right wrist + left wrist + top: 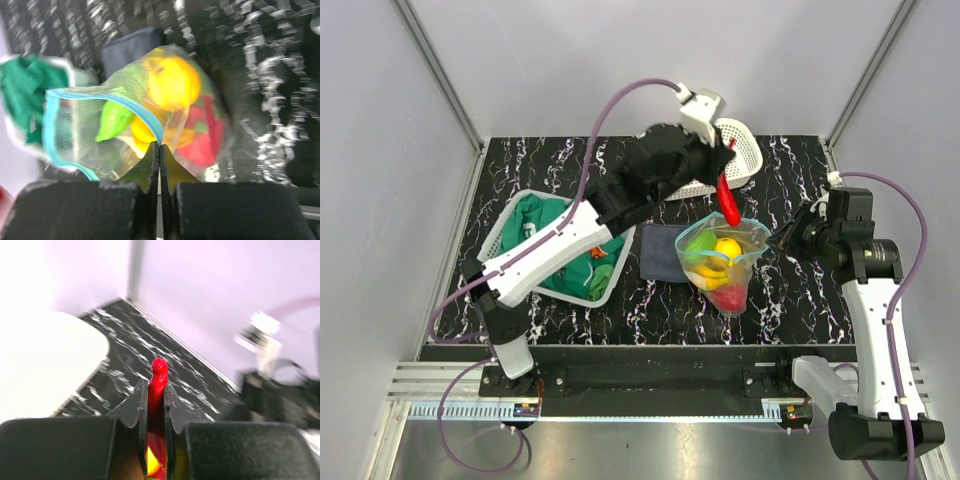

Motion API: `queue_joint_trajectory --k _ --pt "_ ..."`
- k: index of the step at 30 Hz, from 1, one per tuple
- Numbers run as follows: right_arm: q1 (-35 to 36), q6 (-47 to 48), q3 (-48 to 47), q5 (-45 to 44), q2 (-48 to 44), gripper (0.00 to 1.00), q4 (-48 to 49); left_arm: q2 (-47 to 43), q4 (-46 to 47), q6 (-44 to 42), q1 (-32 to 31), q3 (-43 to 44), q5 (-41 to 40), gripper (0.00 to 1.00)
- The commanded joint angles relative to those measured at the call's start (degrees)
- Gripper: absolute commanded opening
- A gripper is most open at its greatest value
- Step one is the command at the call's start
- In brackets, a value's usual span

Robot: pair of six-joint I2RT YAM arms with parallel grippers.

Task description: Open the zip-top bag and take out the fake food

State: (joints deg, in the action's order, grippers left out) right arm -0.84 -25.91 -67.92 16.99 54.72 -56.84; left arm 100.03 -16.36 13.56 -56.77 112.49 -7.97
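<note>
Black marbled bench (790, 300) fills the enclosure floor. The zip-top bag (745, 262) lies mid-bench, just right of the dark cloth (658, 252), mouth open, fake food (726, 248) inside. My right fingers (153, 165) are clenched on its blue zip rim. My left fingers (142, 400) grasp the red chili (726, 200) just above that mouth.

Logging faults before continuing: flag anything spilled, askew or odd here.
Nothing stands out. The zip-top bag is open, its rim pinched by the right claw; the left claw holds the red chili above it; other toy food sits inside, none spilled.
</note>
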Motion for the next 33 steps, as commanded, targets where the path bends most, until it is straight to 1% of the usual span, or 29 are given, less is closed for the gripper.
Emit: queue_joint_trajectory --k 1,2,3,4,5,7,8,10,11,12,13,15,16,17,18,23,24,25,26,27,28,29,30,31,32,33 --pt "-0.04 1.47 -5.11 -12.76 -1.63 0.0 -2.39 4.2 3.79 2.77 7.19 5.72 -7.83 0.0" --pt "0.05 2.0 -5.73 -14.6 -1.28 0.0 -2.83 5.34 4.23 3.74 8.77 5.55 -9.94 0.0" --pt "-0.04 2.53 -6.95 -15.75 -0.93 0.0 -3.62 5.87 7.28 4.45 9.39 4.16 -13.53 0.0" --pt "0.05 3.14 -7.48 -16.72 -0.06 0.0 -4.15 6.49 8.96 4.63 9.92 3.54 -15.31 0.0" --pt "-0.04 3.58 -7.92 -19.86 0.38 0.0 -4.59 8.15 11.85 4.63 10.8 3.18 -18.8 0.0" --pt "-0.04 4.72 -9.33 -22.69 1.09 0.0 -5.47 10.35 14.94 3.84 11.68 3.27 -22.6 0.0" --pt "-0.04 5.08 -9.68 -24.19 1.44 0.0 -5.48 12.8 18.96 3.32 12.12 3.27 -25.06 0.0" --pt "-0.04 6.22 -12.05 -25.43 2.32 0.0 -6.09 15.62 22.41 2.08 13.61 4.83 -25.26 0.0" --pt "-0.04 6.83 -12.84 -25.26 2.58 0.0 -6.09 19.12 23.38 2.26 14.14 6.41 -25.17 0.0" --pt "-0.04 7.01 -14.42 -25.43 3.19 0.0 -6.44 21.07 23.39 2.69 14.76 8.17 -25.17 0.0" --pt "-0.04 7.62 -15.04 -25.34 3.38 0.0 -6.7 24.91 22.96 2.87 15.63 12.45 -25.17 0.0" --pt "-0.12 7.98 -15.57 -24.64 3.9 0.0 -6.62 28.28 22.77 3.92 16.52 15.38 -25.52 0.0" --pt "-0.04 8.16 -15.58 -24.47 4.08 0.0 -6.62 30.55 23.56 4.36 17.3 15.83 -25.69 0.0" --pt "-0.12 8.33 -15.4 -23.42 4.17 0.0 -6.62 31.45 26.0 5.24 17.83 15.22 -25.0 0.0" --pt "-0.04 8.33 -14.88 -23.15 4.6 0.0 -6.62 32.15 26.46 5.94 18.19 15.22 -24.82 0.0" --pt "-0.04 8.42 -13.29 -21.92 4.7 0.0 -5.48 36.55 25.59 11.21 20.65 14.43 -25.17 0.0" --pt "-0.04 8.33 -13.12 -21.65 4.87 0.0 -5.3 36.99 25.24 12.18 20.91 14.43 -24.82 0.02" --pt "-0.04 8.33 -13.03 -21.3 5.05 0.0 -5.21 38.04 24.63 12.97 21.61 14.43 -23.86 0.08" --pt "-0.12 8.33 -12.94 -21.13 5.57 0.0 -4.95 38.48 24.62 13.94 21.79 14.43 -23.33 0.1" --pt "-0.04 8.51 -12.85 -20.69 5.75 0.0 -4.77 39.36 24.62 14.03 22.14 14.69 -22.8 0.14" --pt "-0.12 8.6 -12.85 -20.08 6.1 0.0 -4.77 39.8 24.19 13.77 22.23 15.04 -21.4 0.3" --pt "-0.04 8.86 -12.94 -19.72 6.62 0.0 -4.69 40.15 23.57 13.51 22.23 15.65 -20.69 0.4" --pt "-0.04 8.95 -12.94 -19.46 6.8 0.0 -4.68 40.24 22.96 13.07 22.23 16.27 -19.73 0.54" --pt "-0.12 8.95 -12.76 -19.11 6.89 0.0 -4.6 40.07 22.26 11.59 22.23 16.27 -16.85 0.66" --pt "-0.04 9.38 -12.5 -18.93 6.89 0.0 -4.42 39.72 21.47 11.05 22.23 16.36 -15.77 0.8" --pt "-0.12 9.47 -12.15 -18.58 6.89 0.0 -4.42 38.76 20.67 10.7 22.23 16.36 -14.55 0.86"
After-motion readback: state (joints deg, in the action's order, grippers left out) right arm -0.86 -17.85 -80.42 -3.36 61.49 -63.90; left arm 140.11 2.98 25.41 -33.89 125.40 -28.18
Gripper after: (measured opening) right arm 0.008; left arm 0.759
